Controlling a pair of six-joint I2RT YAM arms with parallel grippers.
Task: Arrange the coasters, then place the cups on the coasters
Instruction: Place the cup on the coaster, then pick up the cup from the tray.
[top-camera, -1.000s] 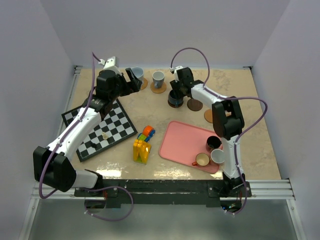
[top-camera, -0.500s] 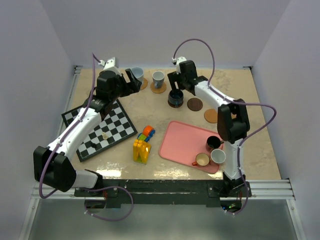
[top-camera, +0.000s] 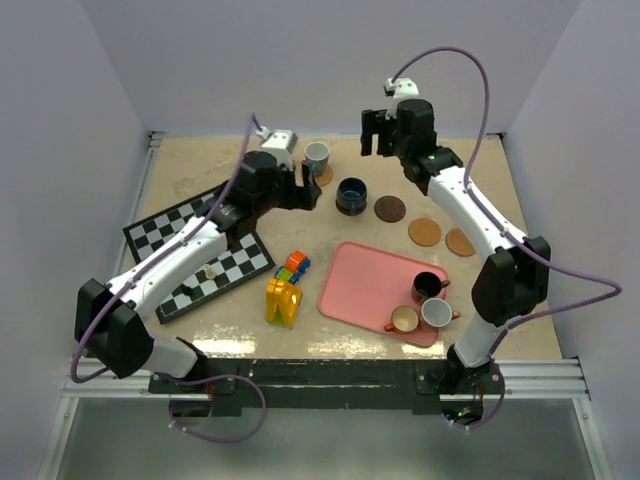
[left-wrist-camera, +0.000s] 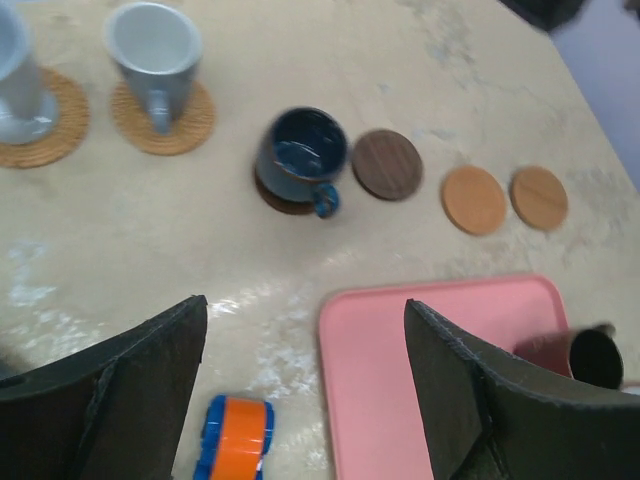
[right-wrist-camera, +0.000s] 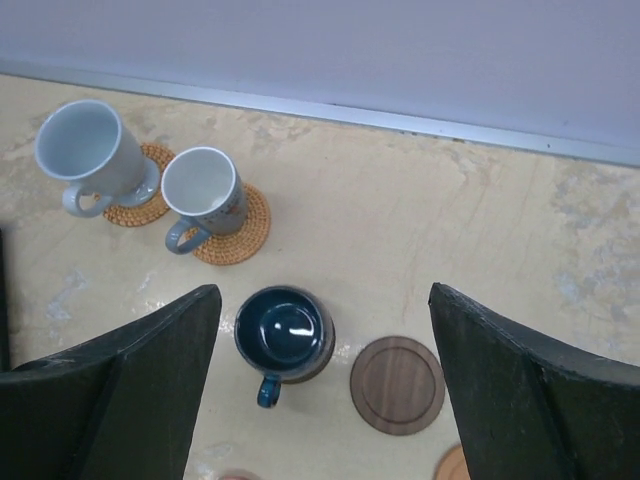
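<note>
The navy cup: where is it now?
In the top view the navy cup stands at the far middle of the table on a dark coaster, with a pale cup to its left and a bare dark brown coaster to its right.

Beige table (top-camera: 312, 236), coasters (top-camera: 425, 232), chessboard (top-camera: 165, 230), pink tray (top-camera: 365, 285), toy blocks (top-camera: 284, 300)

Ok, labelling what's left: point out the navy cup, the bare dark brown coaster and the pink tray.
navy cup (right-wrist-camera: 283, 331): right wrist view, inside bottom.
bare dark brown coaster (right-wrist-camera: 397, 385): right wrist view, disc centre.
pink tray (top-camera: 368, 284): top view, bare floor.
</note>
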